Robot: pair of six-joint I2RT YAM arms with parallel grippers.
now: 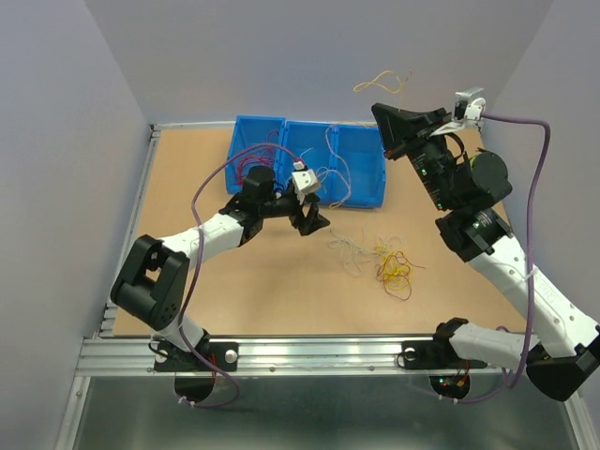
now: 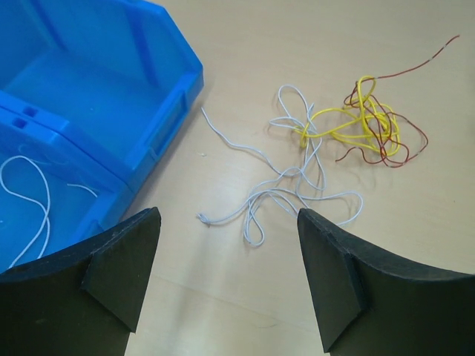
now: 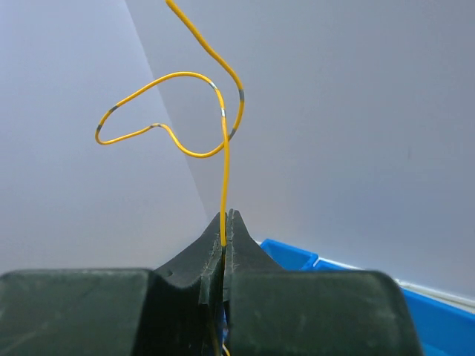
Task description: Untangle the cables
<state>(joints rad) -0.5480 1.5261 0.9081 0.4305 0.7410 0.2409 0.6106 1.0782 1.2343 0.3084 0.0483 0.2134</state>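
Yellow wire: held aloft over the far right corner of the table, one thin strand looping upward.
Right claw: clenched on that strand.
Left claw: released, jaws wide, low beside the bins.
White wires: on the table dead ahead of the Left claw, loose curls running toward the right edge.
Tangle: yellow and red, touching the white loops' right side.
Nearer arm: left, I judge.
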